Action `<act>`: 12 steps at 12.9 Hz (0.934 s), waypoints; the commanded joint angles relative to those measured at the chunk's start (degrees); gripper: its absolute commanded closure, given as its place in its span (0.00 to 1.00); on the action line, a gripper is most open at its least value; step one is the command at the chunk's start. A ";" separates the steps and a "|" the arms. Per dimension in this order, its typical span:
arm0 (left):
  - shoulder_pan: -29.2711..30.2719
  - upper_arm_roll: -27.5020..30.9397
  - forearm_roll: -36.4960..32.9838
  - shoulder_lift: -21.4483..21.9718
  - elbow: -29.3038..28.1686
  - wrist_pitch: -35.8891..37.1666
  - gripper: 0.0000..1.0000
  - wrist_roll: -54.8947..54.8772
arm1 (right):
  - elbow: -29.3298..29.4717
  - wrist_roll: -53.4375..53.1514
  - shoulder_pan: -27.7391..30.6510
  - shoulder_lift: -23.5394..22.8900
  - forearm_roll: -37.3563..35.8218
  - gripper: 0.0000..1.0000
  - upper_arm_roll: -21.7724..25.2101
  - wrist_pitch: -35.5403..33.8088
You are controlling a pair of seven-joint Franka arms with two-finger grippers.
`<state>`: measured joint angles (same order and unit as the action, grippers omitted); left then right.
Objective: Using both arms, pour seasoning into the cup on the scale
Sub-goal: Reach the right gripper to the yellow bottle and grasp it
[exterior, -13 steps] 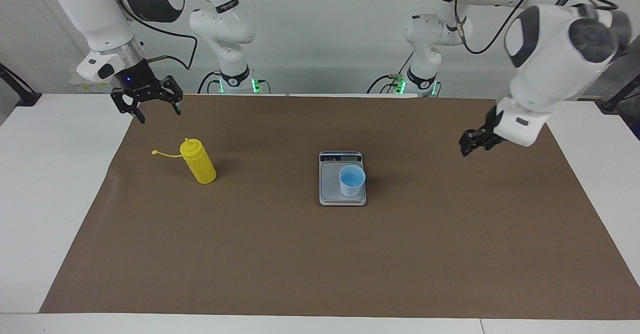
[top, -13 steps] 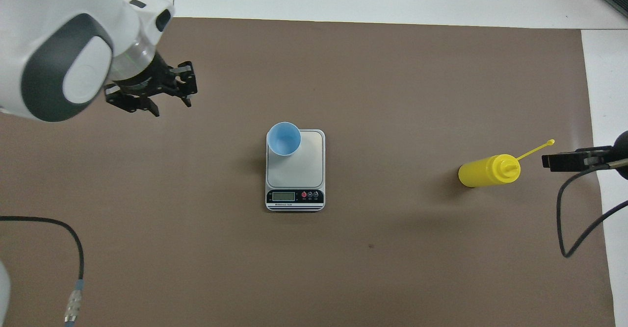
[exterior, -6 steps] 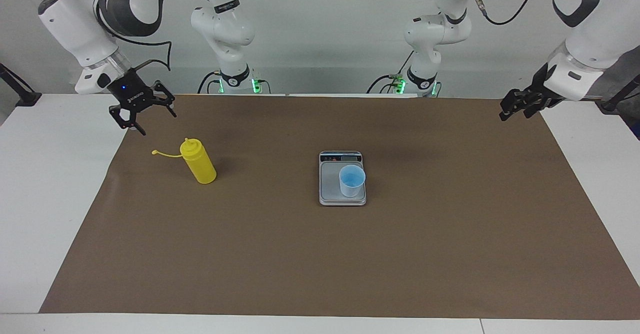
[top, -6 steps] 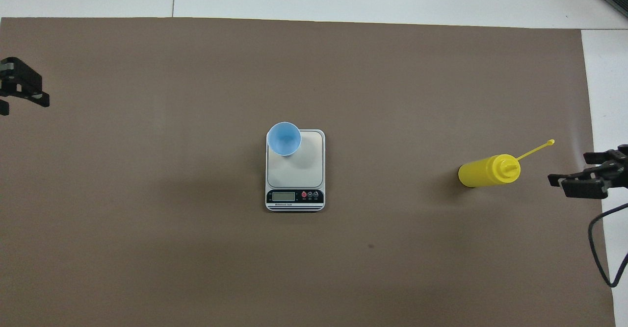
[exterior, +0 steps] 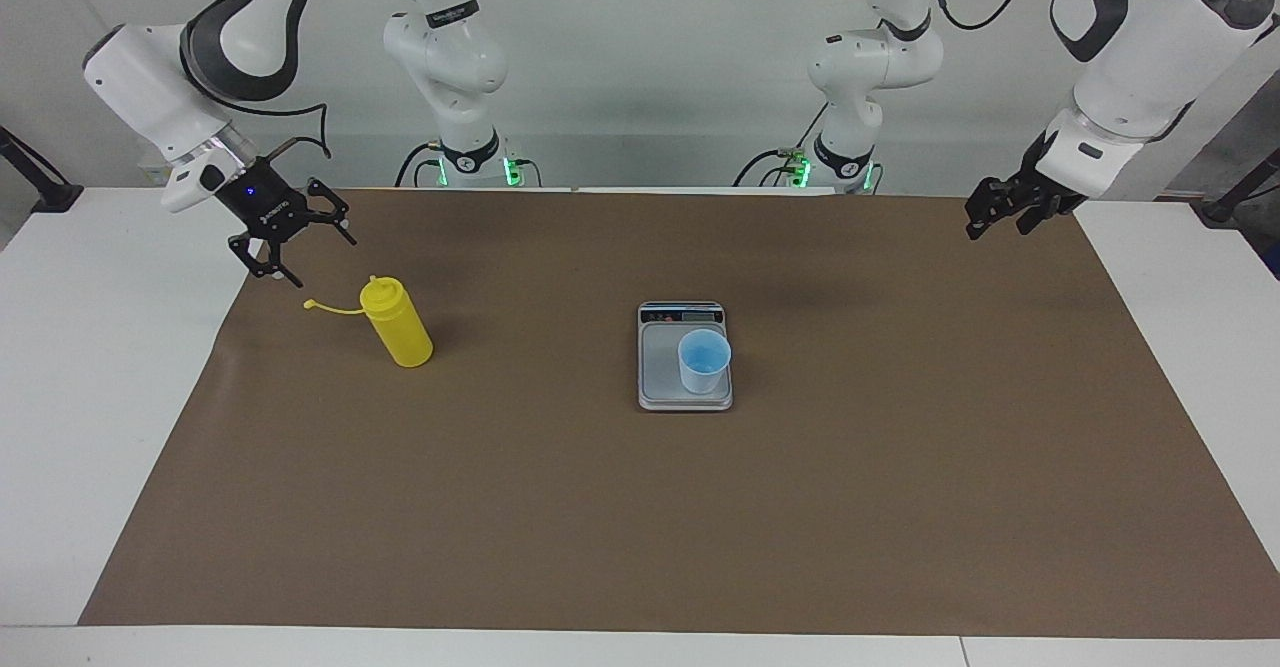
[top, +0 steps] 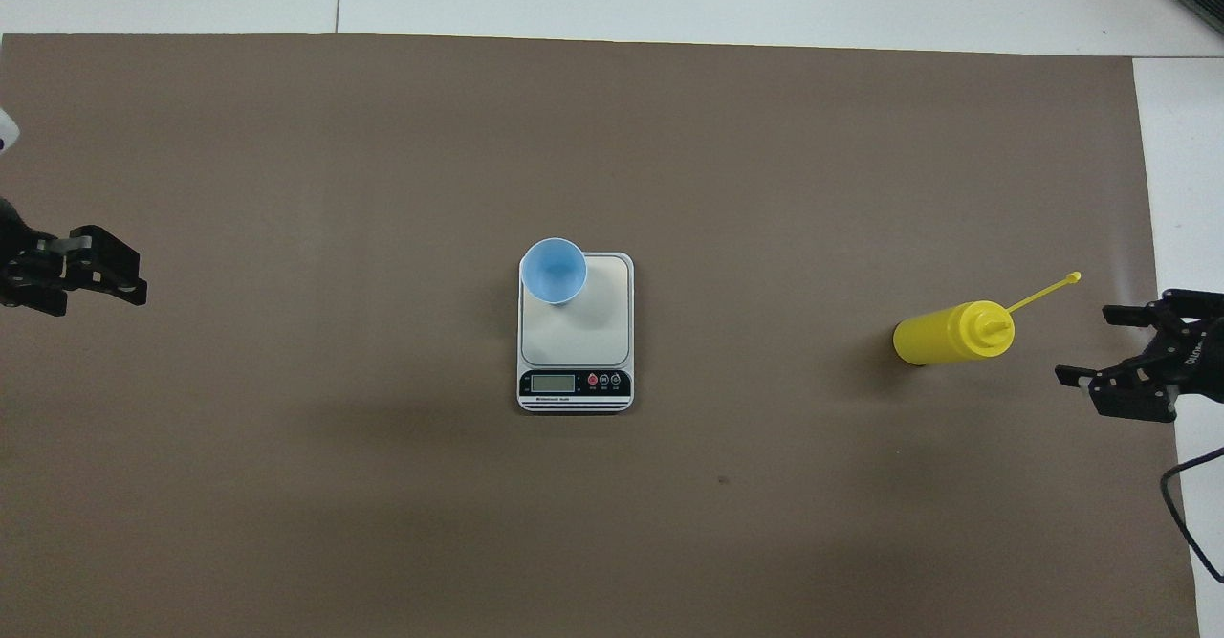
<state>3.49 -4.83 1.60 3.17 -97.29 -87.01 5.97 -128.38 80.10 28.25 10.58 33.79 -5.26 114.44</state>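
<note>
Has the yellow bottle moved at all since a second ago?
No. The yellow squeeze bottle stands in the same spot on the brown mat, equally distant from the scale; only the arms have moved.

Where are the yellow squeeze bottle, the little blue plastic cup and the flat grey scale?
yellow squeeze bottle (exterior: 398, 330), facing view, middle of its body.
little blue plastic cup (exterior: 703, 365), facing view, its side wall.
flat grey scale (top: 577, 333), overhead view, bare part of the weighing plate.
</note>
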 commanded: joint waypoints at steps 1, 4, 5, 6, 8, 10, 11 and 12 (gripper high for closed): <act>0.03 0.17 -0.11 4.99 -6.84 -2.72 0.24 -0.52 | -0.99 6.27 1.71 -1.95 5.13 0.00 -0.28 0.87; 0.02 0.17 -0.11 5.35 -8.00 -4.74 0.19 -0.52 | -1.87 15.15 3.65 -4.86 9.79 0.00 -0.28 0.87; 0.02 0.17 -0.11 5.53 -8.87 -5.96 0.19 -0.52 | -2.31 16.13 3.65 -4.95 10.76 0.00 -0.28 0.87; -0.15 0.17 -0.11 6.22 -9.92 -6.84 0.19 -0.52 | -2.57 17.79 3.65 -5.56 12.25 0.00 -0.28 0.96; -0.33 0.17 -0.11 6.58 -10.64 -6.33 0.16 -0.87 | -2.66 22.53 3.65 -7.58 15.51 0.00 -0.28 0.88; -0.50 0.17 -0.11 6.58 -10.46 -6.33 0.02 -0.88 | -3.10 27.18 3.65 -9.51 18.31 0.00 -0.28 0.87; -0.68 0.08 -0.11 6.58 -10.55 -6.67 0.01 -0.87 | -3.63 30.43 3.65 -10.83 20.86 0.00 -0.28 0.87; -0.68 -0.01 -0.11 6.58 -10.63 -6.85 0.01 -0.61 | -3.81 33.25 3.65 -11.27 21.93 0.00 -0.28 0.96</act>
<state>3.38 -5.04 1.60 7.70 -105.38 -92.03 5.72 -131.25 108.03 31.36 0.50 52.50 -5.23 114.77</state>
